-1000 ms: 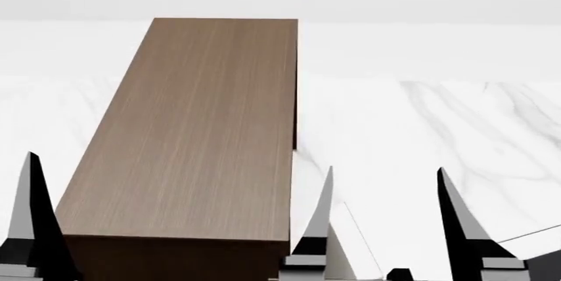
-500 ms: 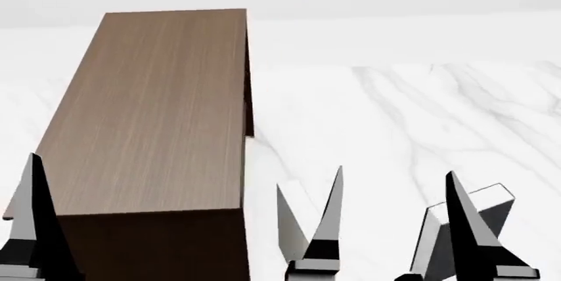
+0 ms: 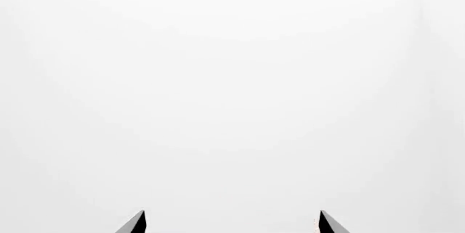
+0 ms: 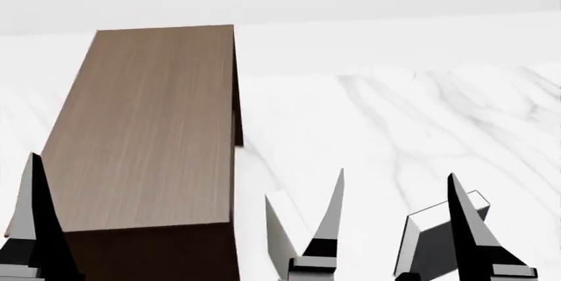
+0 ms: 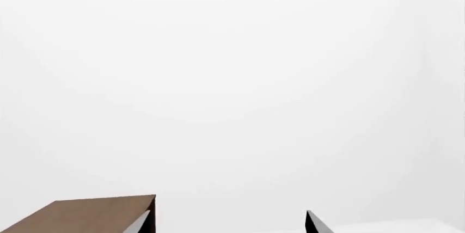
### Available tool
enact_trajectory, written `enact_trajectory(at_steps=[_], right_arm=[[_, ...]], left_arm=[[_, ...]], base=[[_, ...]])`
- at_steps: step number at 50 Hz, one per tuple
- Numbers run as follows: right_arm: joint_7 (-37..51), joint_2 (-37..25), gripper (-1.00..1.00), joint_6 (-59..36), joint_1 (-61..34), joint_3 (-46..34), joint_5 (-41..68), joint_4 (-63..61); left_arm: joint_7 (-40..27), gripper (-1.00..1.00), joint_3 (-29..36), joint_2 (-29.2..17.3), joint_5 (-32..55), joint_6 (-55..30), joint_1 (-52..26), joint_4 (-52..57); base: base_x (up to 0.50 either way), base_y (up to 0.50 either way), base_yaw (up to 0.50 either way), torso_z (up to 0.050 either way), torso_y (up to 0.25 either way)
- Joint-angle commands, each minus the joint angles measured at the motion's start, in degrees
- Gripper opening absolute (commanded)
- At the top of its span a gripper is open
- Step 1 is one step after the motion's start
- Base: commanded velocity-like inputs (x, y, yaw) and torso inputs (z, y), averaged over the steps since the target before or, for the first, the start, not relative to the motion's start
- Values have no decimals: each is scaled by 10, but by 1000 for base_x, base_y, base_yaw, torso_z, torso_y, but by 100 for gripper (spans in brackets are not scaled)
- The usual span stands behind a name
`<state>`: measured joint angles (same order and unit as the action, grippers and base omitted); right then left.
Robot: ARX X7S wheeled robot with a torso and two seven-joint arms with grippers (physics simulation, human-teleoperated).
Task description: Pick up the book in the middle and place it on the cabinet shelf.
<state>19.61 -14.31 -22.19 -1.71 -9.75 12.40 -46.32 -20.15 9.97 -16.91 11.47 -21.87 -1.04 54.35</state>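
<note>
Books first, in the head view. The thick dark grey book with white page edges (image 4: 434,245) stands tilted on the white marble table (image 4: 395,117), low on the right side. It sits just behind the outer finger of the right gripper (image 4: 395,228). That black pointed finger (image 4: 469,228) crosses in front of the book, so part of the book is hidden. I cannot tell if the finger touches it. The other right finger (image 4: 329,218) stands well to the left of the book, so the jaws are wide apart and nothing is held between them. An off-white book (image 4: 280,228) stands just beside this inner finger, on its left.

The tall brown wood cabinet (image 4: 149,136) fills the left part of the view. Its flat top is bare. Its dark side faces the off-white book. Between the cabinet and the grey book lie the off-white book and a strip of table. Beyond the books the marble table is wide and open.

Only one finger of the left gripper (image 4: 35,222) shows at the far left, in front of the cabinet.

Next, the left wrist view. Two dark finger tips (image 3: 134,223) poke in, set far apart, with nothing between them. All else is plain white.

Last, the right wrist view. Two dark finger tips show, set far apart, and a corner of the brown cabinet top shows beside the left one. The grey book is out of this view.
</note>
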Motion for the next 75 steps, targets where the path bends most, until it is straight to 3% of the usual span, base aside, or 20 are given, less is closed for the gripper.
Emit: enact_trajectory(at_steps=[1, 21, 56, 66, 73, 75], right_arm=[[9, -6, 100, -4, -2, -5, 0, 0], [17, -13, 100, 3, -4, -10, 5, 5], [30, -25, 100, 5, -7, -18, 13, 8], [36, -29, 100, -1, -9, -19, 16, 4], [62, -30, 100, -62, -43, -7, 16, -22], [75, -29, 100, -126, -100, -17, 6, -13]], left_arm=[[-7, 100, 3, -6, 4, -1, -1, 2], [-20, 100, 11, -18, 8, -13, -6, 4], [-34, 100, 23, -34, 18, -7, -10, 2], [-33, 100, 27, -32, 28, 7, -8, -9], [-39, 100, 34, -30, 34, 1, -9, -8], [-38, 100, 31, -30, 37, 5, -7, -11]], base=[[0, 0, 0, 50, 0], [0, 0, 0, 50, -5], [0, 0, 0, 38, -205], [0, 0, 0, 0, 0], [0, 0, 0, 0, 0], [0, 0, 0, 0, 0]])
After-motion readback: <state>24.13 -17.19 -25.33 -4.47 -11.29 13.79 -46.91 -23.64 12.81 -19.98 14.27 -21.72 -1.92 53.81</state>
